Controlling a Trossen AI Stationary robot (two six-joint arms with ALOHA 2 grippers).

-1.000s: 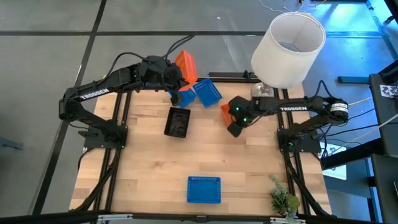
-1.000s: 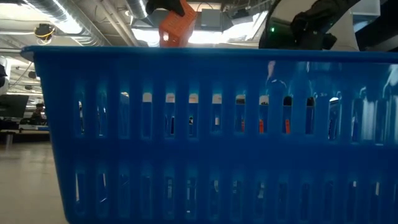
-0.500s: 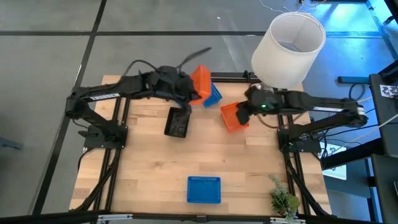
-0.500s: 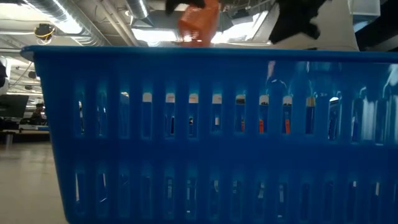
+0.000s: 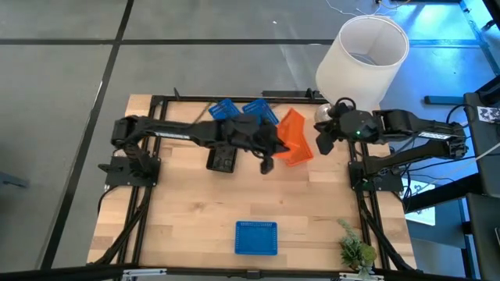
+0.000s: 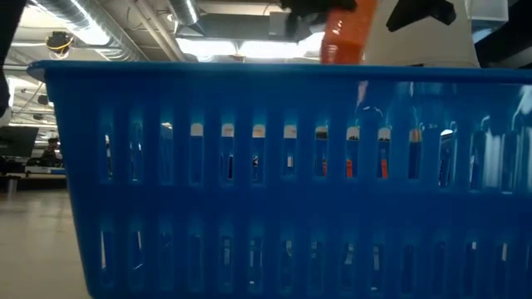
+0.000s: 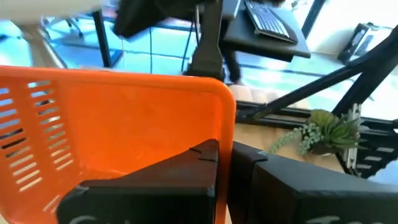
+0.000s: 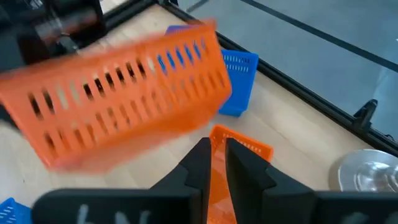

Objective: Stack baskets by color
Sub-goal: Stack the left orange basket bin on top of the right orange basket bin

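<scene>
While the high view lays out the whole table, only the wrist views show what is gripped. From above, the left gripper is seen stretched far across to the right half, at a tilted orange basket. The left wrist view shows that basket's smooth solid rim clamped between the nearly closed fingers, its side wall cut with narrow slots.

In the right wrist view, the right gripper is seen nearly closed on nothing, well above a second orange basket, which sits below the first; from above the two oranges cannot be told apart.

Two blue baskets are seen at the table's back edge and a black basket just in front of them, all rectangular and slotted.

A lone blue basket lies near the front edge. It fills the low view, where its glossy slatted wall and the raised orange basket above it can be made out.

A smooth white lampshade stands at the back right, and a small green plant at the front right.
</scene>
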